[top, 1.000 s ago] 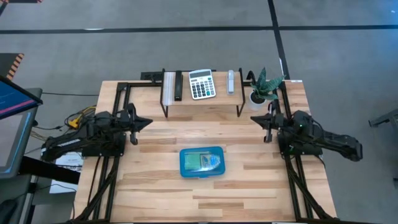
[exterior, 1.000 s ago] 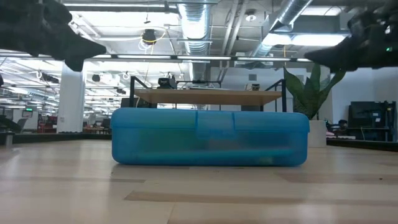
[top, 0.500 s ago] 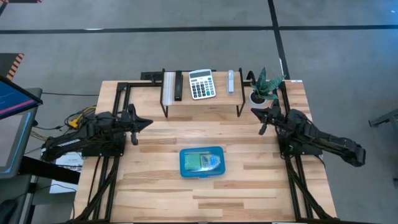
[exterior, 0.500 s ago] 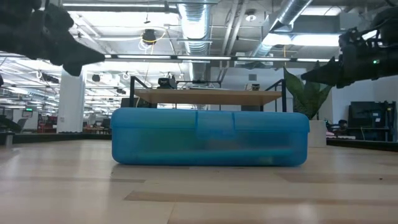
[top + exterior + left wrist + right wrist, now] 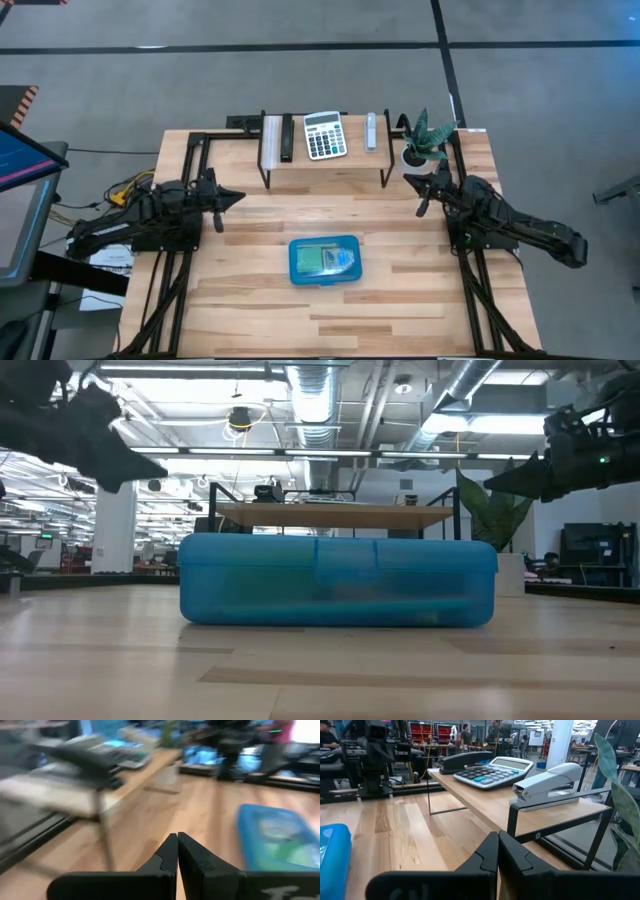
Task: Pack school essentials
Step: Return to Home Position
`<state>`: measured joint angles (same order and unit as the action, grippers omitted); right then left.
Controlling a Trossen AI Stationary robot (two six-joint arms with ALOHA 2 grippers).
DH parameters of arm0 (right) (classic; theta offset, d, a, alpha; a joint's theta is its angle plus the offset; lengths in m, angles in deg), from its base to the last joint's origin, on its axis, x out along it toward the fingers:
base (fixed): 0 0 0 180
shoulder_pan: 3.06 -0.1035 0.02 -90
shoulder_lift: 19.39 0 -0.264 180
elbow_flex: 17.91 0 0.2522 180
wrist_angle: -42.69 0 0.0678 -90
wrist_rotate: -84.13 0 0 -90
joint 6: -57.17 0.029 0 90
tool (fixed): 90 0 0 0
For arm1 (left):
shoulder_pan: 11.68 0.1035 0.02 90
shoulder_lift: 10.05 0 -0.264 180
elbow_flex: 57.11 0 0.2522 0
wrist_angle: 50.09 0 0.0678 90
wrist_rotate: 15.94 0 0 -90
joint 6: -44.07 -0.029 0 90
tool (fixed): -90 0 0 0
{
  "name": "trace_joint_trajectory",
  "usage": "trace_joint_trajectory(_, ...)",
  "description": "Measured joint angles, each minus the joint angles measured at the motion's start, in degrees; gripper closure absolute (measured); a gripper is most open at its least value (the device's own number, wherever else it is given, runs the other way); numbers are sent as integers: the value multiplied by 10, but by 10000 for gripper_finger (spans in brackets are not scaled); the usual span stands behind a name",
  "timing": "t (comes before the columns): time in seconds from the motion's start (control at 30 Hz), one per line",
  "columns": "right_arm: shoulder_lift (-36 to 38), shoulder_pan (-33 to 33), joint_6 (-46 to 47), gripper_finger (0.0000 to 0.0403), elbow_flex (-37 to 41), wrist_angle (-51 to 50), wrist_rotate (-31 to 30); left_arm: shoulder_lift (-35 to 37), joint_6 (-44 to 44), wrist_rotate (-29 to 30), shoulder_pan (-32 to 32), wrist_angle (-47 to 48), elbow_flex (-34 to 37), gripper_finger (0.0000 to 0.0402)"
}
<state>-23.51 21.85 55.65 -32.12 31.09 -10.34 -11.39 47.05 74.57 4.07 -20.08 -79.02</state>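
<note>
Two tools, left tool and right tool, are held closed and empty at opposite bench edges, since the school essentials are seen dimly inside the lidded blue supply box mid-bench

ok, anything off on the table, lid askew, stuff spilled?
Nothing stands out. The box sits flat mid-table, lid level and shut. On the shelf lie calculator and stapler, plant upright beside it. Clear of the box, left tool and right tool are shut.
</note>
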Motion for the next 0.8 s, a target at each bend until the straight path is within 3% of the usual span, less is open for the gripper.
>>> trace_joint_trajectory(0.13, 0, 0, 0, 375, 0, 0, 0, 0, 39, 54, 0, 44, 0, 401)
trace_joint_trajectory(0.33, 0, 0, 0, 375, 0, 0, 0, 0, 33, 9, 0, 30, 0, 401)
trace_joint_trajectory(0.5, 0, 0, 0, 374, 0, 0, 0, 0, 64, 34, 0, -11, 0, 401)
trace_joint_trajectory(0.8, 0, 0, 0, 374, 1, 0, 0, 0, 74, 47, 0, 47, 0, 401)
